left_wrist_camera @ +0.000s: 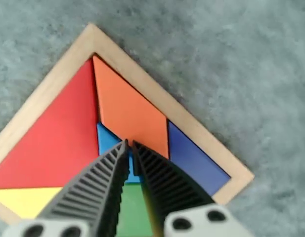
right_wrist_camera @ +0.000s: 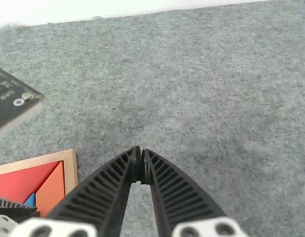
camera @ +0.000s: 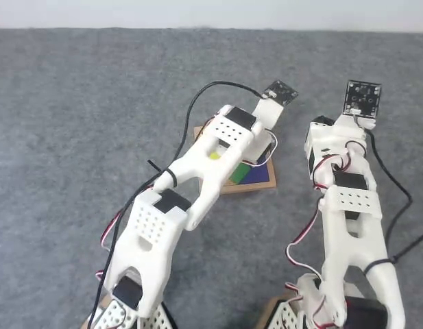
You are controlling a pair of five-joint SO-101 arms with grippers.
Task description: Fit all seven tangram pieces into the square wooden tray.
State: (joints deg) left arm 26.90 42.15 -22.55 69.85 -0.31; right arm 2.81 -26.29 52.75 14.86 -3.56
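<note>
Wooden tray sits on the grey tabletop, its coloured pieces flush inside. The left gripper, clenched, points at the light blue piece. The pieces look thin, stiff, light and probably slick, so nudging an exposed edge should work better than pinching. The right gripper, also clenched, hangs beside the tray.

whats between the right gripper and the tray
Bare grey carpet: in the right wrist view, nothing else lies between the right gripper and the tray.
</note>
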